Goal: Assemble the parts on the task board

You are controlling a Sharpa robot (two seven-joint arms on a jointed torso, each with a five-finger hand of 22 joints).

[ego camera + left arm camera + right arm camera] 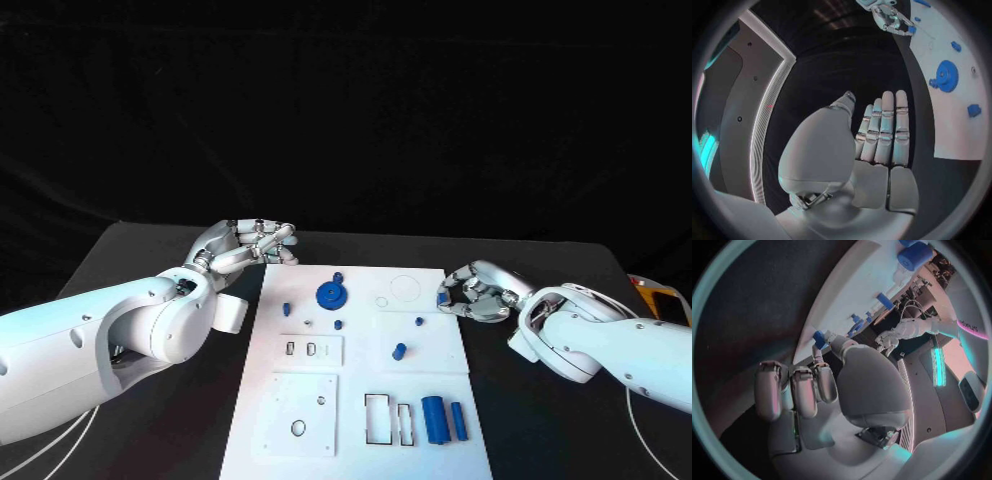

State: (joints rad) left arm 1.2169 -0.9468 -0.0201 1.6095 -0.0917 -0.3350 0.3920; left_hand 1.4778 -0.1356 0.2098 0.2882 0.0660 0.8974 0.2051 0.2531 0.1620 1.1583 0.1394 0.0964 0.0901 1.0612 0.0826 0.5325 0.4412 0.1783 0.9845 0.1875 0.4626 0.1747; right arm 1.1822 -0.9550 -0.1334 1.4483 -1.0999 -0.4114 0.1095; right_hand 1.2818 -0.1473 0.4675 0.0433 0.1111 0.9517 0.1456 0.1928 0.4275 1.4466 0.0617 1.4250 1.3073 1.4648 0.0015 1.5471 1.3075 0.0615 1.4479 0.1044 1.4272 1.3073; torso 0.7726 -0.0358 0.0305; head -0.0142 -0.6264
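The white task board lies in the middle of the black table. A blue gear stands near its far end, with small blue parts around it. My left hand hovers by the board's far left corner, fingers straight and side by side, holding nothing. My right hand is at the board's right edge with its fingers curled in. A small blue piece is held between its thumb and a fingertip.
A blue cylinder and a blue bar lie at the board's near right. Another blue part stands mid-board. Two white slotted plates sit on its left half. An orange-edged object lies at the table's right edge.
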